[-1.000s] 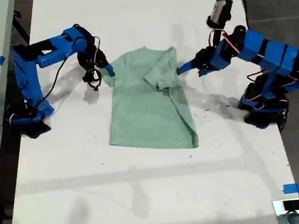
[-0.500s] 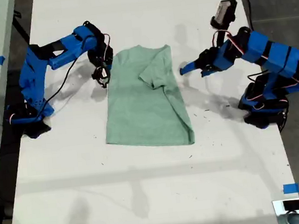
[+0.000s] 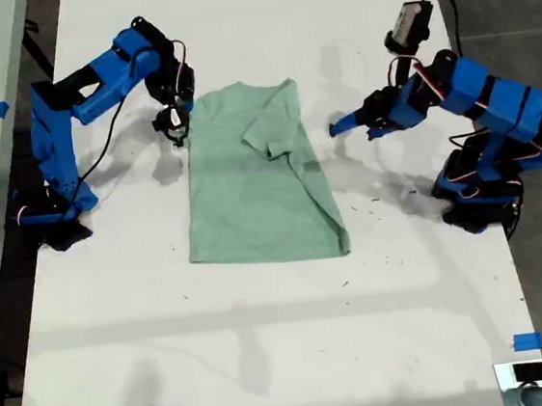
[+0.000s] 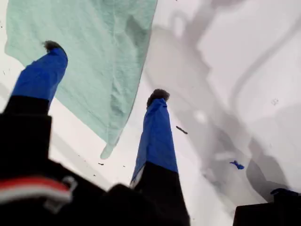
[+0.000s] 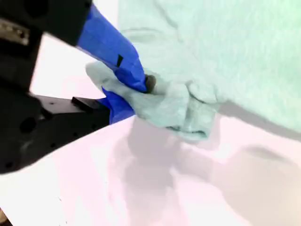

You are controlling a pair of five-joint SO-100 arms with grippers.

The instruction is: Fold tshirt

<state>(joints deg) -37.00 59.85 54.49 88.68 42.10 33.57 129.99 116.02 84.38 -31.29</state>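
Observation:
The pale mint tshirt point(image 3: 260, 190) lies flat on the white table point(image 3: 268, 358), with the sleeve side toward the exterior view's right folded in over the body point(image 3: 268, 126). My second gripper point(image 3: 177, 124) is shut on a bunched sleeve point(image 5: 183, 106) at the shirt's far corner, on the exterior view's left; the second wrist view shows the gripper point(image 5: 136, 94) pinching the cloth. My first gripper point(image 3: 337, 124) hovers just off the shirt's edge on the exterior view's right. In the first wrist view the first gripper point(image 4: 104, 70) stands open and holds nothing, with the tshirt point(image 4: 94, 56) ahead of it.
Both arm bases point(image 3: 49, 212) point(image 3: 479, 200) stand at the table's side edges in the exterior view. A blue tape mark point(image 3: 527, 341) sits near the front corner on that view's right. Dark floor point(image 3: 512, 3) lies beyond the table edge there.
The second gripper has drawn the sleeve toward the table's far end, and the shirt has slid toward the exterior view's left. The first gripper now stands clear of the shirt's edge.

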